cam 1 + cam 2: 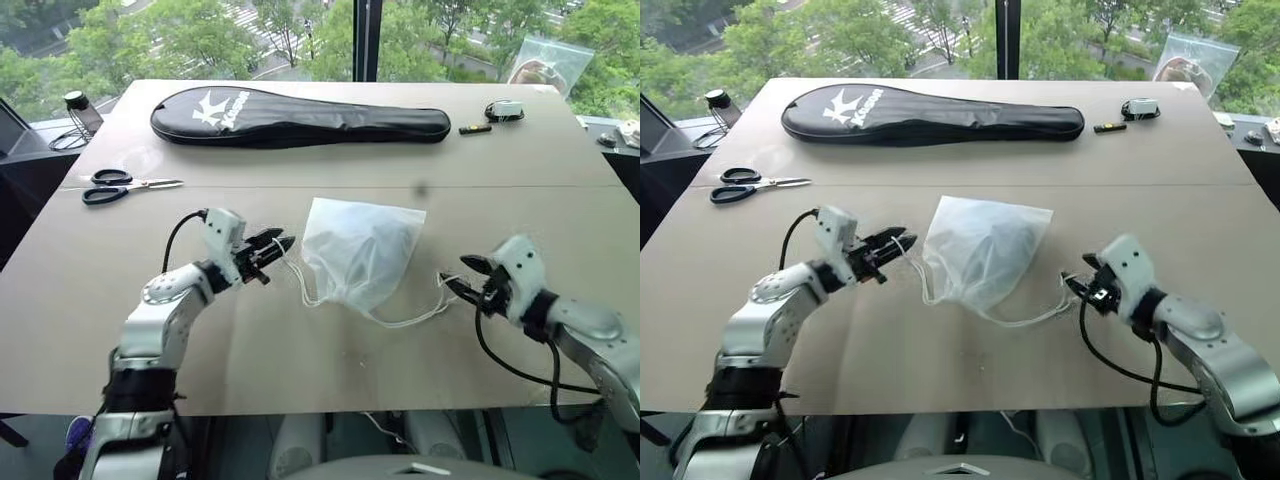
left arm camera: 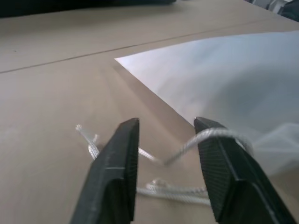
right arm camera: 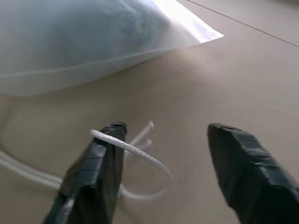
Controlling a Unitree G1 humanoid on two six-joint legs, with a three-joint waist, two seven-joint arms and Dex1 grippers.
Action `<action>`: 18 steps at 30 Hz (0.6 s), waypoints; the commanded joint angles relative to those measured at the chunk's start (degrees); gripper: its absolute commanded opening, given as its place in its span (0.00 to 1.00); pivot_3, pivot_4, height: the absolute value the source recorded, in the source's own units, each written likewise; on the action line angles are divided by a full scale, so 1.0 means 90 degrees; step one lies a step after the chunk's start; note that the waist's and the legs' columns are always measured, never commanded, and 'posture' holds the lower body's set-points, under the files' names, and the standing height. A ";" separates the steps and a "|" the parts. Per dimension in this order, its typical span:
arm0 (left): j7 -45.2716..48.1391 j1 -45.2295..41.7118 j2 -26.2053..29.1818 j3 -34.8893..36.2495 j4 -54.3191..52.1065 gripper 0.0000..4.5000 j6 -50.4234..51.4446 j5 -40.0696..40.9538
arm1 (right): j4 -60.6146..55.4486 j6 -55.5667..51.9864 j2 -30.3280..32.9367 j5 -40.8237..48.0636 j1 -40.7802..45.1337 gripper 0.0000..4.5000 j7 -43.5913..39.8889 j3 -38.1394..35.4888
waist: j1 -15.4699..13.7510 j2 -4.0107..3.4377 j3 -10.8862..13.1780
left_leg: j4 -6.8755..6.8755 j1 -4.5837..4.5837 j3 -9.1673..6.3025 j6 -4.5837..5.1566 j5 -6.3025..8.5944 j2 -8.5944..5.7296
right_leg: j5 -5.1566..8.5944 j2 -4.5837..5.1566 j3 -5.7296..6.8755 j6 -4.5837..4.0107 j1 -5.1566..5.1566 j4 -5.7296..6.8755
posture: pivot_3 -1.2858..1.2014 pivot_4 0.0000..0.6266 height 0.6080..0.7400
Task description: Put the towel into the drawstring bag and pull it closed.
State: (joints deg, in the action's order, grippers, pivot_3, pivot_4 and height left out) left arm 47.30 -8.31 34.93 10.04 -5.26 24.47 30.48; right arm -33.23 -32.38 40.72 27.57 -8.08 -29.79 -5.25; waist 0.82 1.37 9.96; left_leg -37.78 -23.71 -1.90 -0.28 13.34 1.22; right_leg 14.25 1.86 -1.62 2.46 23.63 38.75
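Left eye view: the drawstring bag (image 1: 358, 252) lies at the middle of the tabletop (image 1: 320, 350), mouth end gathered toward me at about 6 o'clock, and a bluish mass shows through the thin fabric, which I take to be the towel (image 1: 368, 248) inside it. My left hand (image 1: 276, 246) sits just beside the bag at its 9 o'clock, my right hand (image 1: 464, 276) at its 3 o'clock. In the left wrist view my left hand's fingers (image 2: 114, 172) are spread, with a loop of the cord (image 2: 205, 137) draped over one finger and nothing pinched. In the right wrist view my right hand's fingers (image 3: 93, 172) are likewise spread wide, and a cord loop (image 3: 135, 156) hangs over one tip. Judgement: the bag looks cinched, so the closing seems done or nearly so. Risks from here: if either hand draws away, the hooked loop may snag on the finger and drag the light bag across the tabletop, or tug the mouth open unevenly. If more tightening is needed, closing on a slack, thin cord could miss it. The racket cover (image 1: 300, 118) and scissors (image 1: 125, 186) at 12 and 10 o'clock stand well apart.
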 commanded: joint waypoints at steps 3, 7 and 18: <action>0.0626 0.1190 0.0640 0.0902 -0.0889 0.94 0.0535 0.0744 | -0.0919 0.0240 0.0340 0.0603 -0.1635 1.00 -0.1089 -0.1357 | -0.0002 -0.0002 -0.0001 | 0.0003 0.0004 0.0001 0.0000 0.0000 0.0004 | 0.0002 0.0002 0.0000 0.0000 -0.0003 -0.0003 | 0.52 0.24 1.00; 0.0819 0.1930 0.0951 0.1363 -0.1157 0.98 0.0612 0.0805 | -0.0903 0.0353 0.0458 0.0671 -0.2302 1.00 -0.1537 -0.2182 | -0.0007 0.0000 -0.0002 | 0.0001 0.0025 0.0005 0.0000 0.0000 0.0009 | 0.0030 0.0002 0.0001 0.0003 -0.0024 -0.0014 | 0.52 0.24 1.00; 0.0314 0.2183 0.0708 0.1675 -0.1627 0.98 0.0569 0.0855 | -0.0664 0.1143 -0.0003 0.0423 -0.2515 1.00 -0.1891 -0.2667 | -0.0023 0.0000 -0.0002 | 0.0026 0.0100 0.0000 -0.0002 0.0002 0.0018 | 0.0035 0.0013 -0.0001 0.0000 -0.0098 -0.0057 | 0.52 0.24 1.00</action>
